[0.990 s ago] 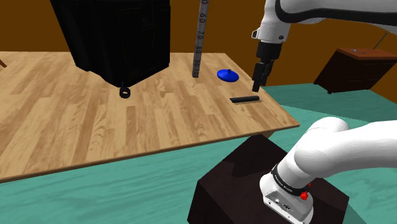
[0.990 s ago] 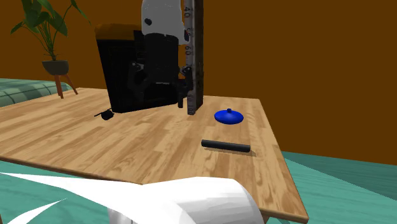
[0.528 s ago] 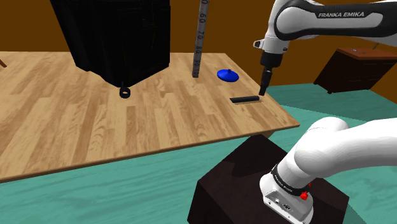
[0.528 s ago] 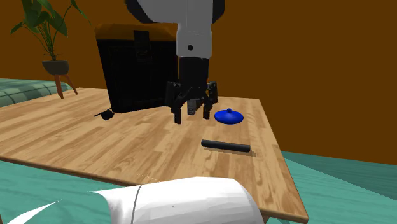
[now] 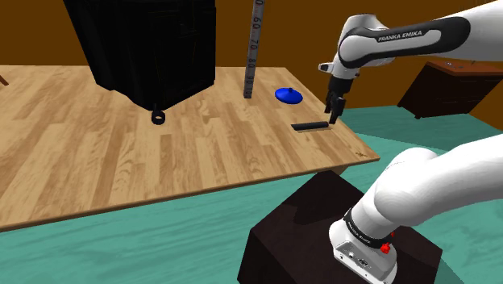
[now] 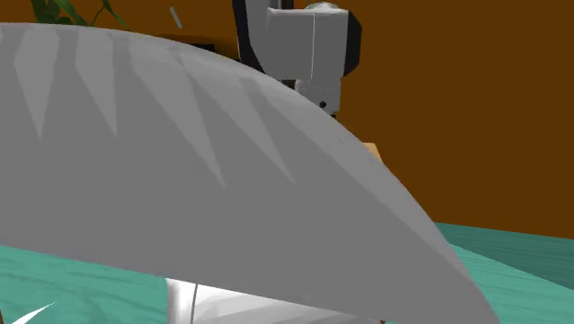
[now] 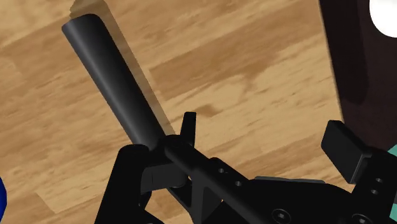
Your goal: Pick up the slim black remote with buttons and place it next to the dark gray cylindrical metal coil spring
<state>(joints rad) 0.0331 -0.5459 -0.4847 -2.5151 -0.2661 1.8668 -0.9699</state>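
The white arm (image 5: pixel 427 190) rises from the dark stand (image 5: pixel 302 234) at the shoulder view's lower right. It bends high and comes back with its forearm (image 5: pixel 403 36) running toward that view's left. At the wrist it turns down, so the black gripper (image 5: pixel 332 114) points at the wooden table (image 5: pixel 97 153) near its corner on the shoulder view's right. In the second exterior view one grey-white link of the arm (image 6: pixel 184 184) passes close across the camera. Behind it the pale block of the hand (image 6: pixel 308 55) stands before a brown wall.

The slim black remote (image 5: pixel 310 126) lies flat on the table near that edge, and the gripper hangs just over its end on the shoulder view's right. In the wrist view the gripper (image 7: pixel 238 149) has its jaws wide apart and grips nothing. One finger (image 7: pixel 135 167) is at the near end of the remote (image 7: pixel 114 83), the other finger (image 7: pixel 345 147) well to the side. I cannot tell if the near finger touches the remote.

The dark coil spring (image 5: pixel 159 118) sits well apart from the remote, just in front of a big black box (image 5: pixel 145 44).

The forearm bears the words "FRANKA EMIKA" (image 5: pixel 407 36). A tall grey measuring strip (image 5: pixel 251 56) stands upright beside a blue dish (image 5: pixel 288 95) and carries numerals, among them 60 and 70.
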